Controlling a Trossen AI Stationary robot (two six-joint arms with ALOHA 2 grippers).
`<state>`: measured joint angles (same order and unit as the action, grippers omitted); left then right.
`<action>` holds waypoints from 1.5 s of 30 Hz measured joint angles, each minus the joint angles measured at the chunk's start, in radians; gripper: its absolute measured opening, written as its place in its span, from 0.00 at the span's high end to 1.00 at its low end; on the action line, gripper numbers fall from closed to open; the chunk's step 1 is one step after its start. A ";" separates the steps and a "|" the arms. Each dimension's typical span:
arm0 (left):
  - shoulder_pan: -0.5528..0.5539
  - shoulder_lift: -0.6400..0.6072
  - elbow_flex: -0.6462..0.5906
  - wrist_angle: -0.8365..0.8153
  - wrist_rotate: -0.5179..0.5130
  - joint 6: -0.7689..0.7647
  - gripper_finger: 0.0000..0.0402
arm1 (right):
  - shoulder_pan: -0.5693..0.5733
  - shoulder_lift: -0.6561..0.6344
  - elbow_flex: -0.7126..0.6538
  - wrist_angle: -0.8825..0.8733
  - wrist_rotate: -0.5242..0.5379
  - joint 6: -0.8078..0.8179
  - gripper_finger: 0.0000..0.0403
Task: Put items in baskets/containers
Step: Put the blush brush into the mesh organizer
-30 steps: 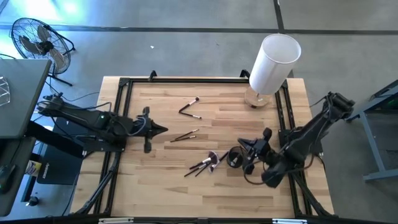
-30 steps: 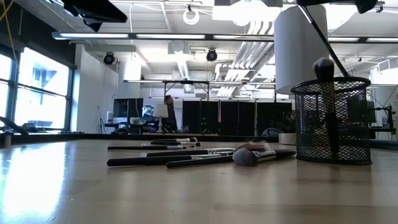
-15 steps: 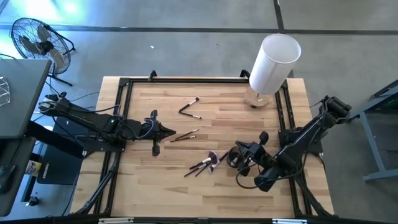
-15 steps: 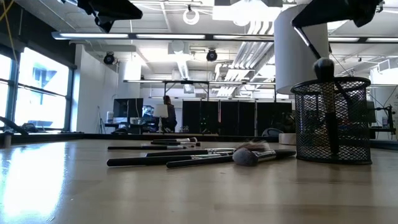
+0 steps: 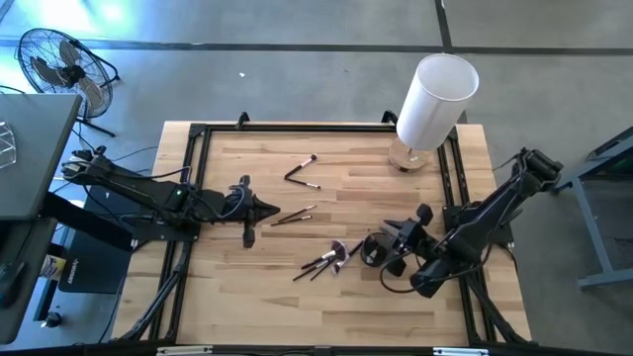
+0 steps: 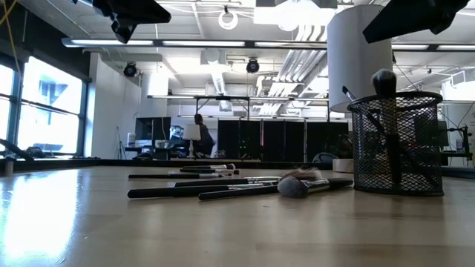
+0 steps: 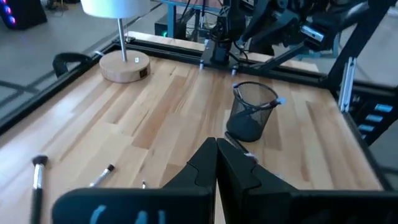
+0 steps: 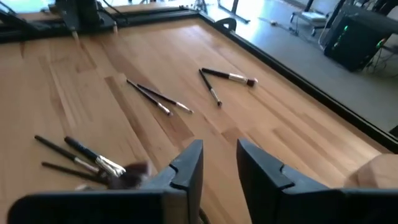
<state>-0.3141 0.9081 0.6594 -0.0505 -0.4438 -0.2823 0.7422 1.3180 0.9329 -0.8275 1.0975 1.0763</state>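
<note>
Right gripper (image 5: 393, 237) over mesh cup (image 5: 374, 249), jaws parted, empty.
Left gripper (image 5: 265, 208), jaws shut, empty: open wide before brush pair (image 5: 294, 215) at 3 o'clock.

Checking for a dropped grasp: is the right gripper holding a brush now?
No. The right gripper has open, empty fingers.

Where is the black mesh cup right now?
In the high view the black mesh cup stands on the table's right half, just beside the right pincer, with a cluster of brushes lying to its left.
</note>
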 joint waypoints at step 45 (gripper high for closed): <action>0.851 1.120 1.080 -0.754 0.463 0.180 0.64 | -0.379 -0.416 0.001 -0.474 -0.590 0.225 1.00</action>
<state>0.5371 2.0281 1.7394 -0.8047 0.0191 -0.1024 0.3630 0.9020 0.9340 -1.3020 0.5079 1.3010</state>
